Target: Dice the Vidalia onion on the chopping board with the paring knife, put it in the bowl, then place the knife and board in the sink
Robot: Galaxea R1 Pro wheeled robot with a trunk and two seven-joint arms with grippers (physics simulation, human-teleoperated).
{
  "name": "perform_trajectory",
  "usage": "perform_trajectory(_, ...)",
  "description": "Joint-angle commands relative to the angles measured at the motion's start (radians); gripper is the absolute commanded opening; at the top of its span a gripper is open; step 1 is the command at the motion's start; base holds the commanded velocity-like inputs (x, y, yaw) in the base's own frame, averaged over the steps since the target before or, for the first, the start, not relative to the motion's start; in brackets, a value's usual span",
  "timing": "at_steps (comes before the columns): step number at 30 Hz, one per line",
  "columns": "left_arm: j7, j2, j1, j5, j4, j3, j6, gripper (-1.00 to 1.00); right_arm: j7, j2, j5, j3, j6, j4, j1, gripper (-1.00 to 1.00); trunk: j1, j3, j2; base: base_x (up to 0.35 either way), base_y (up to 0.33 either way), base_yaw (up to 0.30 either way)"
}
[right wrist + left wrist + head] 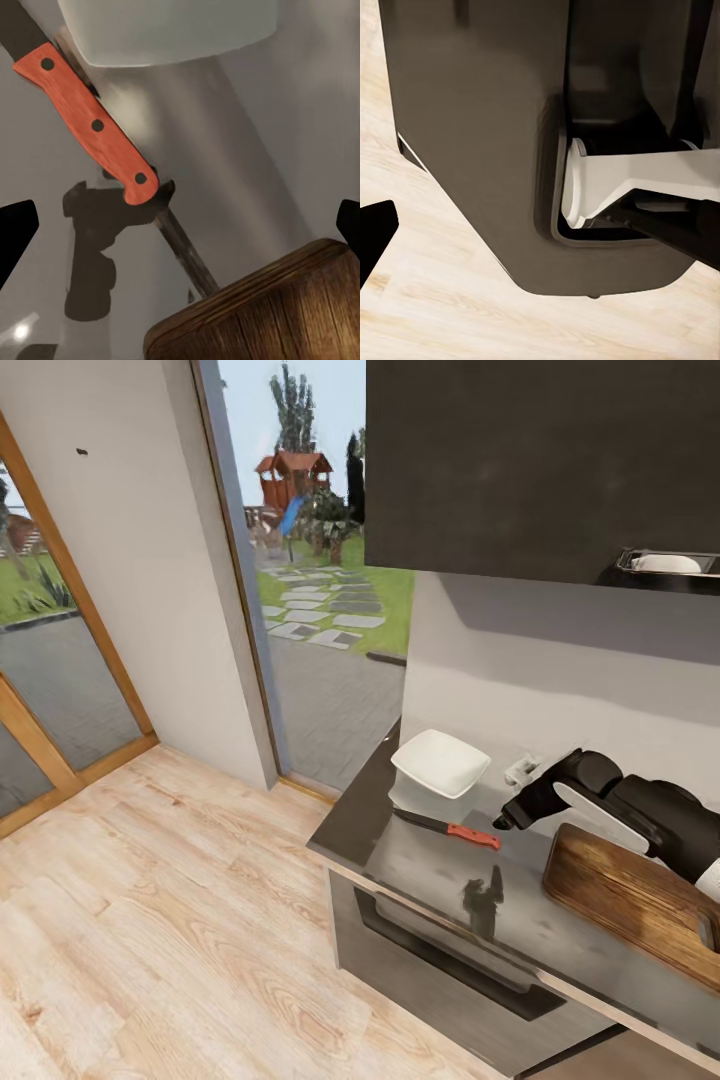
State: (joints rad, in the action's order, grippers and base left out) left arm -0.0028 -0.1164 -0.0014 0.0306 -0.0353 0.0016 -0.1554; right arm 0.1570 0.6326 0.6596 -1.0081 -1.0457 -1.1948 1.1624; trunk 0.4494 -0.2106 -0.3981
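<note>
The chopping board lies nearest the right wrist camera, one rounded corner of dark grained wood on the glossy grey surface. There is one board, one paring knife, one bowl. No label or writing can be read on any of them.

In the head view the board lies toward the right end of the surface, and the right arm reaches over its far edge. The right gripper hangs just above the surface, close beside the butt of the knife's orange-red handle. Its two dark fingertips show at opposite edges of the right wrist view, so the gripper is spread wide and holds nothing.

The knife lies flat between bowl and board, its dark blade pointing toward the surface's left end; three dark rivets dot the handle. The white bowl sits just behind it, near the back wall.

In the left wrist view the left gripper shows one dark fingertip over pale wooden floor, beside the robot's dark base; how wide it stands I cannot tell.
</note>
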Motion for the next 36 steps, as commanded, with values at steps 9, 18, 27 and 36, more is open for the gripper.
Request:
perform_trajectory(9, 0.000, 0.000, 0.000, 0.003, -0.001, 0.000, -0.003, 1.00, 0.028, 0.000, 0.000, -0.003, -0.002, 0.003, 0.002, 1.00, 0.001, -0.002, -0.002, 0.000, 0.000, 0.000)
perform_trajectory(18, 0.000, 0.000, 0.000, 0.003, 0.000, 0.000, -0.003, 1.00, 0.034, -0.001, 0.000, -0.033, -0.002, 0.003, 0.002, 1.00, 0.001, -0.002, -0.002, 0.000, 0.000, 0.000)
perform_trajectory(27, -0.001, 0.000, 0.000, 0.003, -0.001, 0.000, -0.003, 1.00, 0.101, 0.000, 0.016, -0.061, -0.002, 0.003, 0.002, 1.00, 0.001, -0.002, -0.002, 0.000, 0.000, 0.000)
perform_trajectory(36, -0.002, 0.000, 0.000, 0.003, 0.000, 0.000, -0.003, 1.00, 0.343, -0.004, 0.037, -0.021, -0.002, 0.002, 0.002, 1.00, 0.001, -0.002, -0.002, 0.000, 0.000, 0.000)
